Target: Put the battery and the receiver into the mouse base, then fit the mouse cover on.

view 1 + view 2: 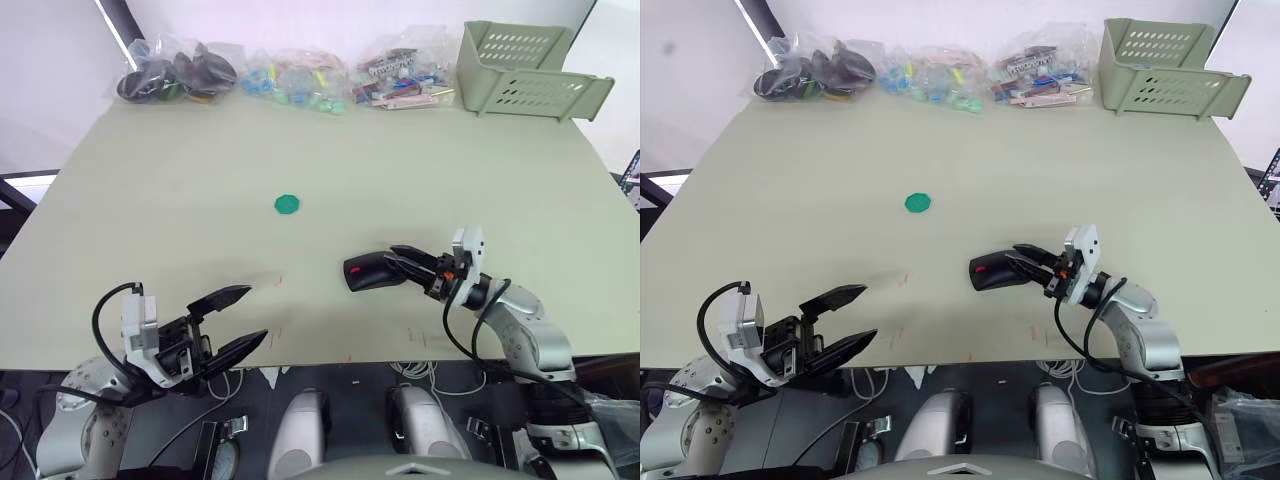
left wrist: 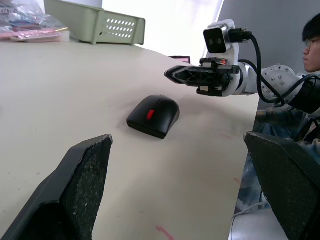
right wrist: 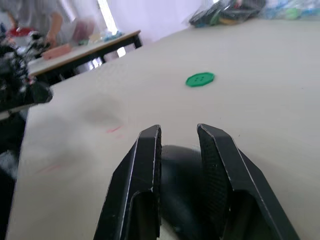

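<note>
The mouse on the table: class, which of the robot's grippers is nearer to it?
Right. The right gripper hangs just above the mouse's rear, fingers slightly apart. The left gripper sits open at the table's near edge, well off to the mouse's left.

Glossy black mouse (image 1: pixel 372 271) with a red wheel spot, just off the black-fingered right hand (image 1: pixel 404 264). Beyond it, a green disc (image 1: pixel 287 204) on the pale beige counter (image 1: pixel 400 160). Pale green slotted basket (image 1: pixel 530 70) farther off.
</note>
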Available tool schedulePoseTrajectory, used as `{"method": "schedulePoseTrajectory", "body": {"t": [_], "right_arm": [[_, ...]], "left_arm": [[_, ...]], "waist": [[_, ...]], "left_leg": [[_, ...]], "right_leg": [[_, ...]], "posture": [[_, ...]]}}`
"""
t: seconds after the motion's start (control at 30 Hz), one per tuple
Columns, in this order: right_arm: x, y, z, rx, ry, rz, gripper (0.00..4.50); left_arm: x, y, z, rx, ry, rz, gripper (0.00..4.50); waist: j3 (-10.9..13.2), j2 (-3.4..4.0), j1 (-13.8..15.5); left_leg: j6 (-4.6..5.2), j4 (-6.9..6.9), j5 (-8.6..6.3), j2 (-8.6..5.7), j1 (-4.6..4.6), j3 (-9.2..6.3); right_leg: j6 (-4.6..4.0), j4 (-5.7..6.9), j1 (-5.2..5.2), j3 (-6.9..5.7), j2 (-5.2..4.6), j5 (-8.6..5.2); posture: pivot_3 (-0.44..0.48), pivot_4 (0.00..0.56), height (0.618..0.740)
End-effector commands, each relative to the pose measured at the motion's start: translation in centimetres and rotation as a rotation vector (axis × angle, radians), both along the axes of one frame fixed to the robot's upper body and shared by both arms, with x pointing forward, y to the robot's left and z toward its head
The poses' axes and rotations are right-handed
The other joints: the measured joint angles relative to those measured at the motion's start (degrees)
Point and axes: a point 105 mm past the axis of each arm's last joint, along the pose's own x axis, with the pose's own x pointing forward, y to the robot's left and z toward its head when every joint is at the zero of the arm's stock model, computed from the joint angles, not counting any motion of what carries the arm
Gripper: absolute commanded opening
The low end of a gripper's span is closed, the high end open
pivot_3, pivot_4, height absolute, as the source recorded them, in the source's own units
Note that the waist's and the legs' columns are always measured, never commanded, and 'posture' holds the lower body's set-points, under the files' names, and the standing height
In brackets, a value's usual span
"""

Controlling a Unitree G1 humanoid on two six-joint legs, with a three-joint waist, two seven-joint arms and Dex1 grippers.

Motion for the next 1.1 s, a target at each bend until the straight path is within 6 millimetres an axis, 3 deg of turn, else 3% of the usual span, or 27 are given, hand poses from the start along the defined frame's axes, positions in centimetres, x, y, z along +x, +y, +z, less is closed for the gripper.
{"method": "schedulePoseTrajectory", "body": {"t": [0.03, 0.07, 0.2, 0.27, 0.33, 0.4, 0.57, 0.73, 0.8, 0.9, 0.93, 0.97, 1.0, 1.03, 1.1], "right_arm": [[0.7, -0.1, -0.6, 0.009, 0.008, -0.055, 1.2], [0.6, 0.1, -1.3, -0.01, 0.019, -0.051, 1.2], [0.1, 0.6, -6.8, -0.178, 0.195, -0.043, 1.2], [-0.5, 0.5, -7.9, -0.209, 0.198, -0.015, 1.2], [-0.1, -0.2, -6.7, -0.109, 0.198, -0.04, 1.2], [0.4, -0.9, -4.0, -0.006, 0.14, -0.052, 1.2], [0.7, -3.5, 0.6, 0.054, -0.023, -0.099, 1.2], [-0.7, -6.6, 1.6, -0.047, -0.07, -0.122, 1.2], [-1.5, -8.8, 1.5, -0.107, -0.061, -0.14, 1.2], [-2.9, -12.8, 1.8, -0.209, -0.049, -0.187, 2.02], [-3.6, -13.8, 1.9, -0.244, -0.04, -0.185, 2.57], [-4.1, -14.6, 1.9, -0.268, -0.031, -0.187, 2.81], [-4.4, -15.2, 1.9, -0.283, -0.025, -0.189, 3.46], [-4.7, -15.6, 1.9, -0.288, -0.015, -0.198, 3.64], [-5.4, -17.2, 1.6, -0.322, 0.007, -0.231, 4.46]], "left_arm": [[-0.1, 0.2, 0.4, 0.009, -0.015, -0.01, 4.5], [-0.1, 0.2, 0.4, 0.009, -0.015, -0.01, 4.5], [-0.2, 0.4, 0.1, 0.003, -0.006, -0.003, 4.5], [-0.3, 0.3, 0.0, -0.003, -0.002, 0.005, 4.5], [-0.3, 0.3, -0.1, -0.017, 0.005, 0.024, 4.5], [-0.2, 0.4, -0.1, -0.035, 0.006, 0.052, 4.5], [1.0, 0.8, -0.2, -0.056, 0.007, 0.181, 4.5], [2.4, 1.9, -0.6, -0.075, 0.062, 0.349, 4.5], [2.5, 2.4, -1.0, -0.058, 0.076, 0.407, 4.5], [2.3, 3.0, -1.5, -0.046, 0.117, 0.45, 4.5], [2.0, 3.2, -1.8, -0.034, 0.132, 0.457, 4.5], [1.8, 3.4, -1.9, -0.032, 0.148, 0.462, 4.5], [1.6, 3.5, -2.0, -0.033, 0.158, 0.466, 4.5], [1.5, 3.7, -2.1, -0.036, 0.164, 0.475, 4.5], [1.1, 4.0, -2.7, -0.016, 0.188, 0.493, 4.5]], "waist": [[0.0, 0.0, 0.0], [0.0, 0.0, 0.0], [-0.1, -0.07, -0.3], [-0.3, -0.23, -0.3], [-0.5, -0.46, -0.3], [-0.6, -0.55, -0.1], [-0.4, -0.24, 0.0], [-0.3, -0.17, 0.3], [-0.2, -0.19, 0.2], [-0.2, -0.06, 0.3], [-0.2, -0.06, 0.3], [-0.1, -0.08, 0.3], [-0.1, -0.12, 0.2], [-0.1, -0.13, 0.2], [-0.1, -0.2, 0.0]], "left_leg": [[0.0, 0.0, 0.0, 0.0, 0.0, 0.01], [0.0, 0.0, 0.0, 0.0, -0.01, 0.01], [0.0, -0.01, 0.0, 0.0, 0.02, 0.02], [0.0, -0.02, 0.0, 0.07, 0.14, 0.03], [-0.01, -0.1, -0.01, 0.13, 0.41, 0.02], [-0.03, -0.32, -0.03, 0.35, 1.02, 0.0], [-0.04, -0.32, -0.04, 0.37, 0.92, -0.06], [-0.04, -0.33, -0.04, 0.28, 0.83, -0.01], [-0.04, -0.35, -0.04, 0.25, 0.81, 0.01], [-0.04, -0.34, -0.04, 0.2, 0.79, 0.01], [-0.04, -0.34, -0.04, 0.16, 0.79, 0.05], [-0.04, -0.34, -0.04, 0.16, 0.79, 0.05], [-0.04, -0.34, -0.04, 0.08, 0.8, 0.05], [-0.04, -0.34, -0.04, 0.02, 0.82, 0.05], [-0.04, -0.31, -0.04, 0.11, 0.86, -0.04]], "right_leg": [[-0.11, 0.0, 0.0, 0.0, 0.0, 0.06], [-0.12, -0.01, 0.0, 0.01, -0.01, 0.07], [-0.13, -0.01, 0.0, 0.01, -0.01, 0.08], [-0.13, 0.01, 0.05, 0.02, 0.04, 0.07], [-0.11, -0.01, 0.28, 0.01, 0.09, 0.02], [-0.33, -0.04, 0.79, -0.01, 0.04, -0.3], [-0.33, -0.03, 0.73, 0.05, -0.03, -0.31], [-0.33, -0.08, 0.73, 0.02, -0.03, -0.31], [-0.33, -0.1, 0.74, -0.02, 0.0, -0.31], [-0.32, -0.11, 0.74, -0.01, -0.03, -0.32], [-0.32, -0.13, 0.74, 0.03, -0.07, -0.32], [-0.32, -0.13, 0.74, 0.04, -0.08, -0.32], [-0.31, -0.14, 0.74, 0.05, -0.1, -0.32], [-0.31, -0.14, 0.74, 0.05, -0.1, -0.32], [-0.3, -0.15, 0.75, 0.04, -0.03, -0.32]], "posture": [[0.0, 0.15, 0.74], [0.0, 0.15, 0.74], [0.0, 0.15, 0.74], [0.0, 0.15, 0.74], [0.0, 0.15, 0.74], [0.0, 0.15, 0.74], [0.0, 0.15, 0.74], [0.0, 0.15, 0.74], [0.0, 0.15, 0.74], [0.0, 0.15, 0.74], [0.0, 0.15, 0.74], [0.0, 0.15, 0.74], [0.0, 0.15, 0.74], [0.0, 0.15, 0.74], [0.0, 0.15, 0.74]]}}
